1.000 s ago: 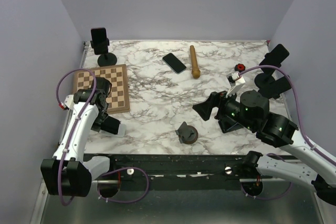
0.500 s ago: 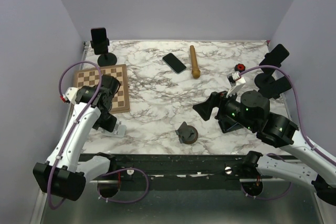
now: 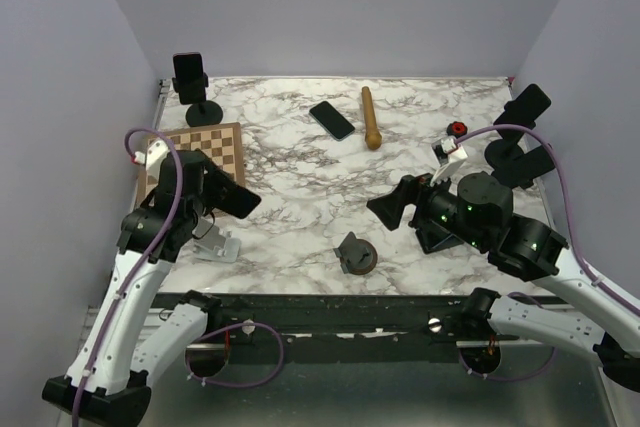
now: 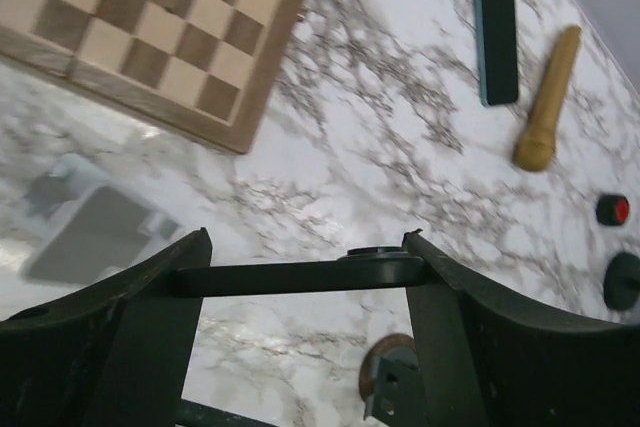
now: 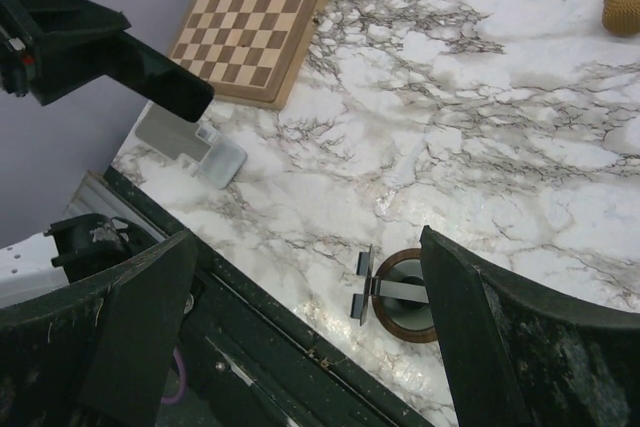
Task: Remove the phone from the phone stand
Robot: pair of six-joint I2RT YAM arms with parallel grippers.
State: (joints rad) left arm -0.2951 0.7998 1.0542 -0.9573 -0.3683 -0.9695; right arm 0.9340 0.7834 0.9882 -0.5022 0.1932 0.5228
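Note:
My left gripper [image 3: 218, 193] is shut on the black phone [image 3: 238, 200] across its width and holds it in the air, above and just behind the silver phone stand [image 3: 217, 245]. The stand is empty on the marble near the front left edge. In the left wrist view the phone [image 4: 270, 280] shows edge-on as a dark bar between the fingers of the left gripper [image 4: 306, 267], with the stand [image 4: 90, 232] blurred below left. My right gripper [image 5: 307, 247] hangs open over the table, right of the middle, with nothing between its fingers; the right wrist view shows the stand [image 5: 190, 147].
A chessboard [image 3: 215, 147] lies behind the left arm. A second phone [image 3: 331, 119] and a wooden roller [image 3: 371, 117] lie at the back. A round brown stand [image 3: 355, 255] sits front centre. Black stands [image 3: 190, 77] [image 3: 520, 112] are at the back corners, a red knob [image 3: 457, 129] at right.
My left gripper has risen off the silver stand with the phone in it and moved up and to the right. The stand is left empty. The right arm has not moved.

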